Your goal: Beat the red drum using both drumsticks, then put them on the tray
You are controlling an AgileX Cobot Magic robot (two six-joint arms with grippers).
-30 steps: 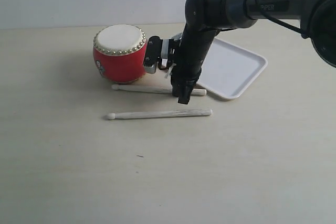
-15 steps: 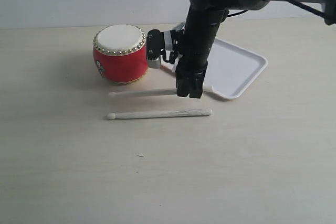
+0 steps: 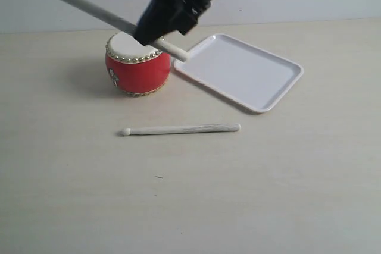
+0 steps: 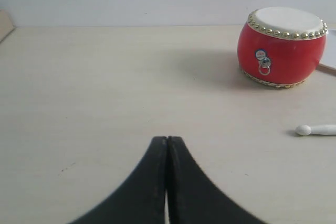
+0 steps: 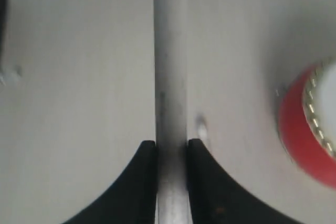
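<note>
One pale tabletop (image 3: 268, 194) carries the whole scene. Toward its right lies the white tray (image 3: 244, 72), with nothing in it, one corner just beside the red drum (image 3: 137, 75). The drum stands upright with its cream head up. The two sticks are well apart. The lying drumstick (image 3: 181, 128) rests flat on the table in front of drum and tray, rounded tip to the left. The raised drumstick (image 3: 77, 5) slants through the air above the drum, tip high at the left, butt end low near the tray's corner. The right gripper (image 3: 149, 33) pinches this raised stick across its shaft, nearer the butt, a jaw pressed to either side. The left gripper (image 4: 167, 145), seen only from its own wrist, faces the drum across bare table, jaws pressed together on nothing. The sticks look light, stiff and smooth, so a narrow pinch may let them pivot or slip. A hold toward the thick end should leave the tip free to strike.
</note>
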